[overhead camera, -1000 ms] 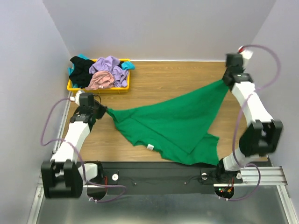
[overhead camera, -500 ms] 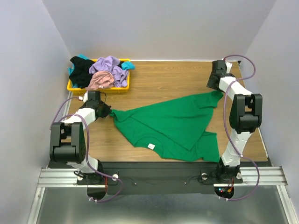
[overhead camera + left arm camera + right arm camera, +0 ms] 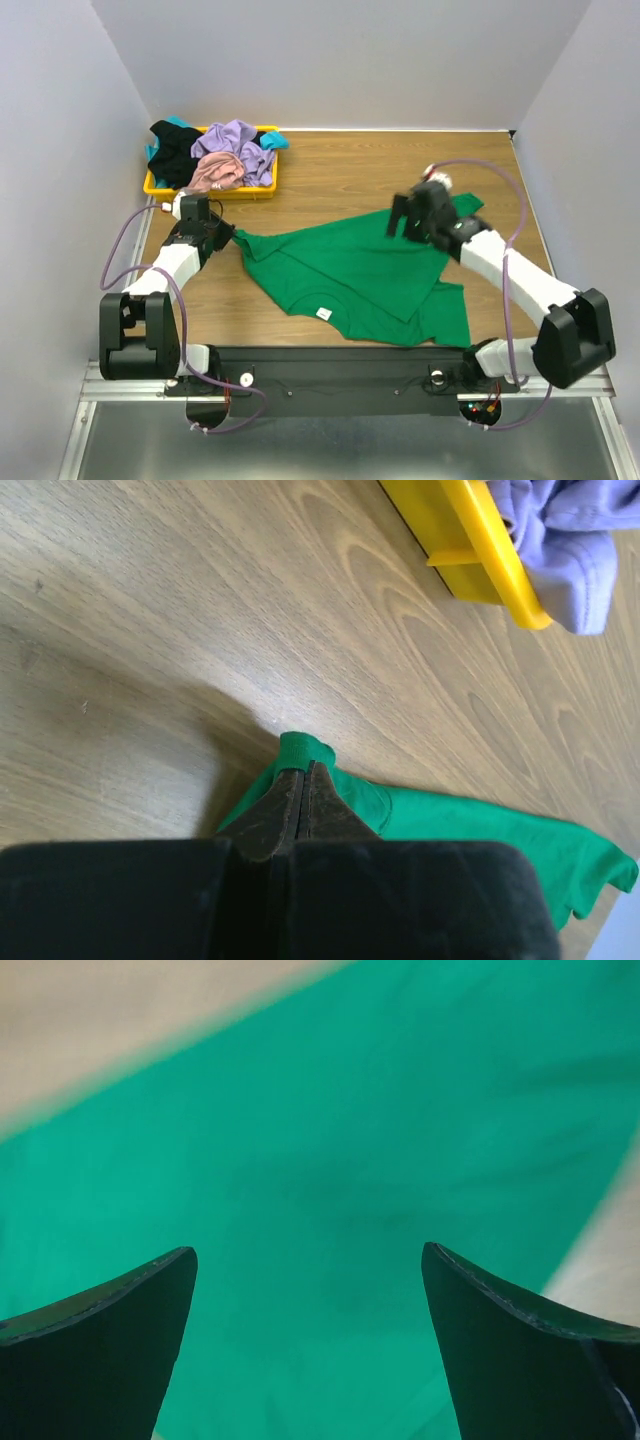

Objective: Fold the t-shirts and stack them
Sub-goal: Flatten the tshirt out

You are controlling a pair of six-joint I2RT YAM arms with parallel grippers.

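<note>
Swinging in from the far right corner, the right gripper (image 3: pixel 403 222) is now hovering over the right part of the bright green cotton t-shirt (image 3: pixel 350 275), and the corner it was stretching a second ago is lying slack on the light wooden table (image 3: pixel 340 170). Its jaws are standing wide apart with nothing between them, only blurred green cloth showing below in the right wrist view. The left gripper (image 3: pixel 305 777) is staying at the left side, pinching the shirt's left tip tightly between closed fingers, just above the wood. The shirt is spreading across the middle of the table in a rough, creased triangle, its small white neck label (image 3: pixel 323 313) facing up near the front edge. At the far left, the shallow yellow plastic tray (image 3: pixel 212 192) is holding a heap of a crumpled lavender tee (image 3: pixel 238 140), a dusty pink tee (image 3: pixel 215 172), a black tee (image 3: pixel 175 152) and a teal tee (image 3: pixel 275 141), well apart from the green one.
</note>
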